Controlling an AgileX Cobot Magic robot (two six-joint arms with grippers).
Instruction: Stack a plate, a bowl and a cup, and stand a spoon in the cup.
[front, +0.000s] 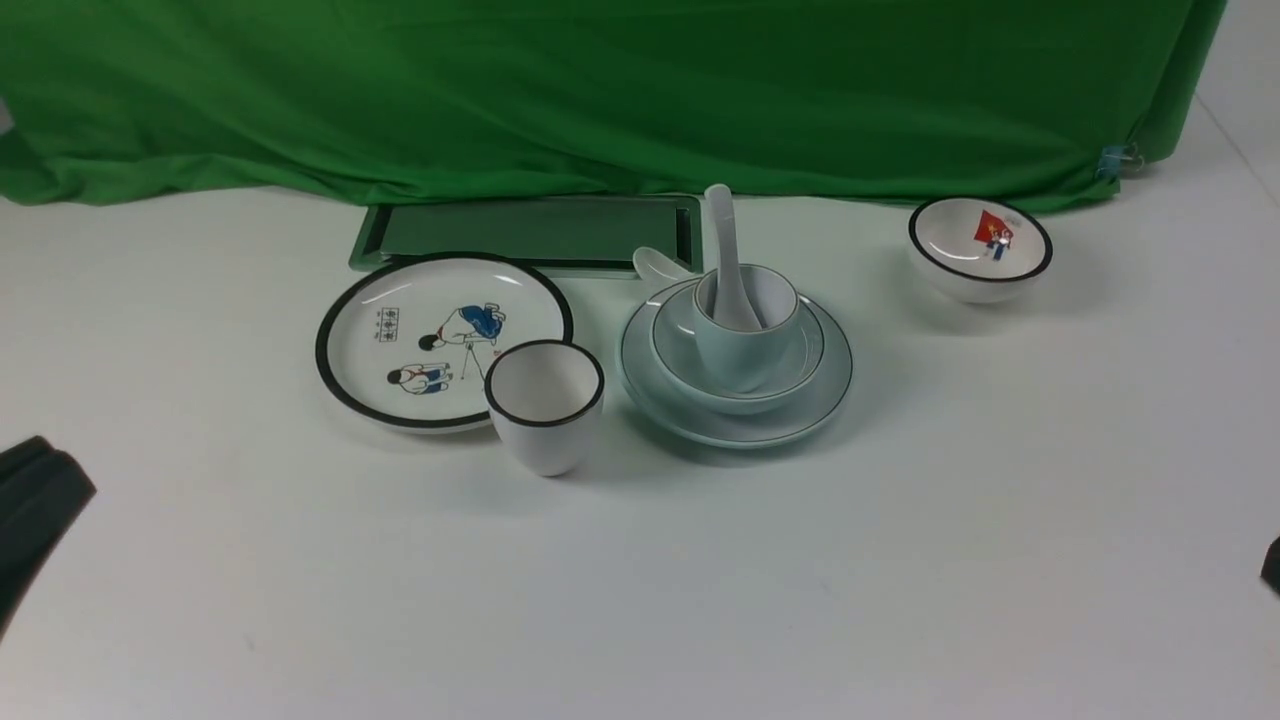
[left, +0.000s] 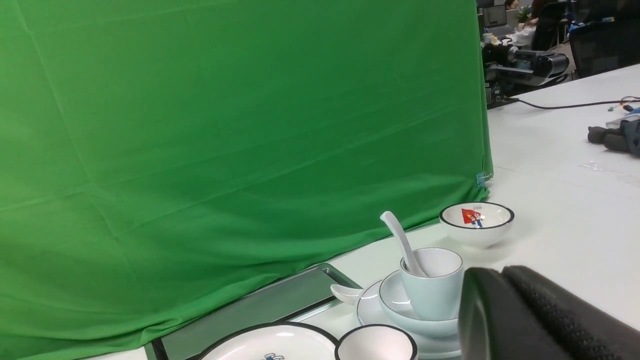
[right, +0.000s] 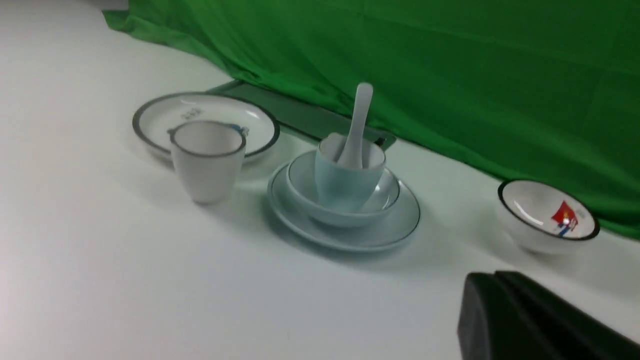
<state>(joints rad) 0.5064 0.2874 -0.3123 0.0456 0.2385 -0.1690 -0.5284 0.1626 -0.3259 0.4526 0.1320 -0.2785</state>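
Observation:
The pale blue-green plate (front: 800, 410) lies at mid-table. The bowl (front: 810, 350) sits on it and the cup (front: 735, 355) stands in the bowl. A white spoon (front: 728, 260) stands in the cup, scoop down, handle leaning up and back. The stack also shows in the left wrist view: plate (left: 367, 310), bowl (left: 395, 300), cup (left: 435, 295), spoon (left: 400, 240). It shows in the right wrist view too: plate (right: 390, 230), bowl (right: 300, 185), cup (right: 342, 187), spoon (right: 357, 125). My left gripper (front: 30, 500) (left: 492, 280) is shut and empty at the near left edge. My right gripper (front: 1272, 565) (right: 492, 285) is shut and empty at the near right edge.
A second white spoon (front: 655, 265) lies behind the stack. A white black-rimmed plate (front: 440, 340) with cartoon figures and a white black-rimmed cup (front: 545, 405) stand left of the stack. A small white bowl (front: 980, 250) stands at the back right. A green tray (front: 530, 232) lies against the green cloth.

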